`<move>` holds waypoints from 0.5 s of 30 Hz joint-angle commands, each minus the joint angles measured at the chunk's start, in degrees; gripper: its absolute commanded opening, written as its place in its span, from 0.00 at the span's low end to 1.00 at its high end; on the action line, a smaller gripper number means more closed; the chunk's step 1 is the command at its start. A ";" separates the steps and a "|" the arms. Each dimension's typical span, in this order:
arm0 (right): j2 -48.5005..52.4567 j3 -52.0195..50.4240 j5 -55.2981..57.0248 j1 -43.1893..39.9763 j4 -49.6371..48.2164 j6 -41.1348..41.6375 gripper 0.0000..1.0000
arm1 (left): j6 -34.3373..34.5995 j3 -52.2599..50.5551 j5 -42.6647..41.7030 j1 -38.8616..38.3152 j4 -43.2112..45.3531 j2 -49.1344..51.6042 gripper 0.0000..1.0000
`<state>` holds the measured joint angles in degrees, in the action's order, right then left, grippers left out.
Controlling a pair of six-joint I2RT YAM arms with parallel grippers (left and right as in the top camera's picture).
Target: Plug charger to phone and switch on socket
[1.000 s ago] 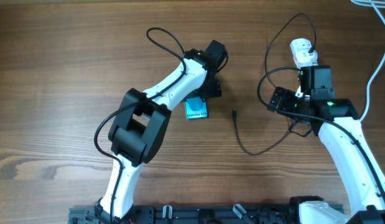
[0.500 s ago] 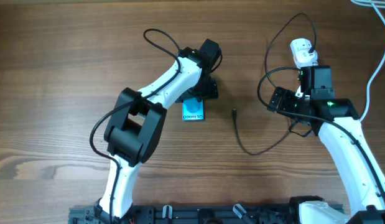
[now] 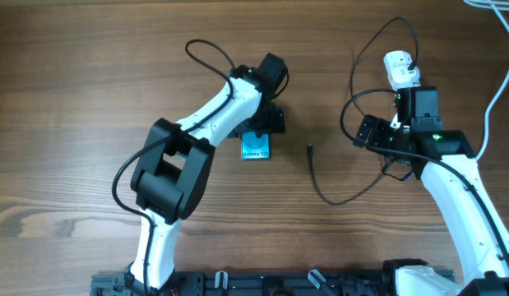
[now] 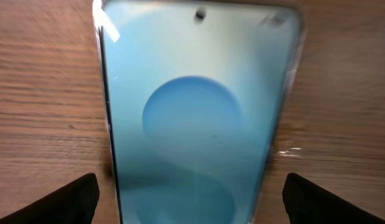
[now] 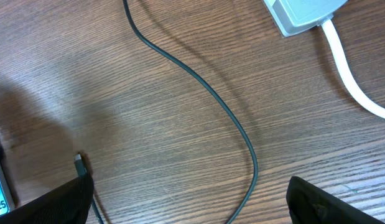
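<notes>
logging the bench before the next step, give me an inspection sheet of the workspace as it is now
surface: wooden table, no spills seen
job's things: phone lies flat, screen lit; charger plug tip lies on the table beside it, toward the right arm, apart and not plugged in; socket at the far right, switch state cannot be told
clutter: nothing seen
grippers: left tool open, fingers either side of the phone; right tool open over the charger cable, holding nothing
cables: charger cable loops loose across the table; thick white cord leaves the socket
surroundings: black mounting bar at the near edge
</notes>
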<state>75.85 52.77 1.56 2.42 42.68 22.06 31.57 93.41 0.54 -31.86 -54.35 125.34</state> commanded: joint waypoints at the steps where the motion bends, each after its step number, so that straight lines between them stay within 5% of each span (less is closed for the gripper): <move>1: 0.24 0.63 1.01 -0.24 -0.20 0.61 1.00 | -1.16 -3.58 0.17 0.26 1.88 -0.31 0.95; 4: 0.24 0.63 1.01 -0.24 -0.22 0.59 1.00 | -1.18 -3.63 0.22 0.26 2.56 0.83 0.94; 10: 0.24 0.63 1.01 -0.24 -0.22 0.61 1.00 | -1.14 -3.63 0.20 0.26 3.19 1.27 0.70; 15: 0.24 0.63 1.01 -0.24 -0.22 0.61 1.00 | -1.14 -3.63 0.17 0.26 3.30 1.27 0.60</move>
<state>75.85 52.77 1.58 2.42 42.57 22.06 30.65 91.29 1.83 -31.79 -51.57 125.01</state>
